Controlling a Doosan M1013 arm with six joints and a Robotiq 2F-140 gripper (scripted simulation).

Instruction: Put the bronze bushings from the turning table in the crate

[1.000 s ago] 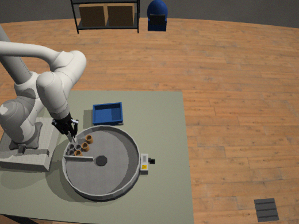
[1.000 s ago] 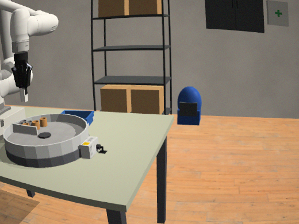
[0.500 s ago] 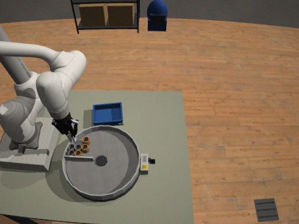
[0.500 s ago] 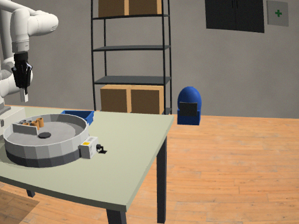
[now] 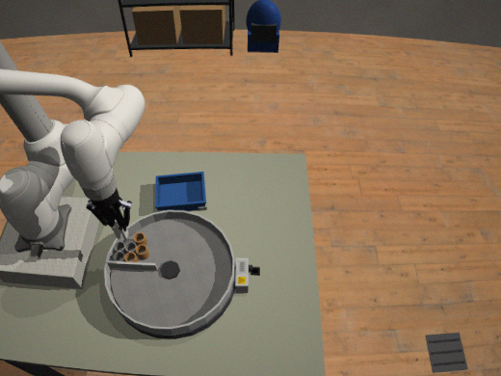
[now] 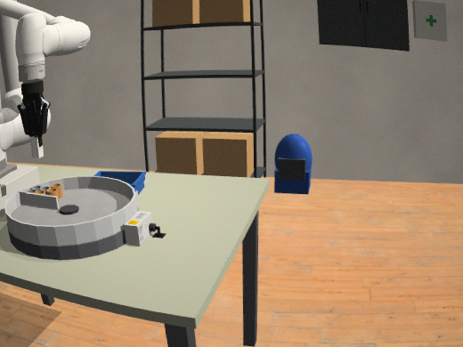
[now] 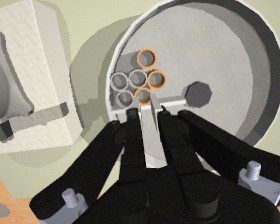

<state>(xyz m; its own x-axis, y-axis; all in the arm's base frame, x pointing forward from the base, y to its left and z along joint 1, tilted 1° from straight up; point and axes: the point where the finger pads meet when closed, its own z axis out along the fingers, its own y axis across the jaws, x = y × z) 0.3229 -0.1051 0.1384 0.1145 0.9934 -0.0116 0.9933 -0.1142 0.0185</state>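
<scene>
The round grey turning table [image 5: 169, 274] stands on the green table. Three bronze bushings [image 5: 139, 247] and three steel bushings [image 5: 121, 251] stand upright in a cluster at the table's left rim, against a straight fence bar [image 5: 132, 264]. In the wrist view the bronze ones [image 7: 150, 77] lie right of the steel ones [image 7: 126, 86]. My gripper [image 5: 121, 230] hangs well above the cluster, pointing down, with its fingers shut on nothing; it also shows in the exterior view [image 6: 37, 148] and the wrist view [image 7: 149, 115]. The blue crate [image 5: 180, 190] sits empty just behind the turning table.
A control box [image 5: 242, 274] is fixed to the turning table's right side. My arm's base block [image 5: 43, 255] stands left of the turning table. A dark hub [image 5: 170, 269] marks the table's centre. A shelf rack with boxes [image 6: 202, 79] stands behind the table.
</scene>
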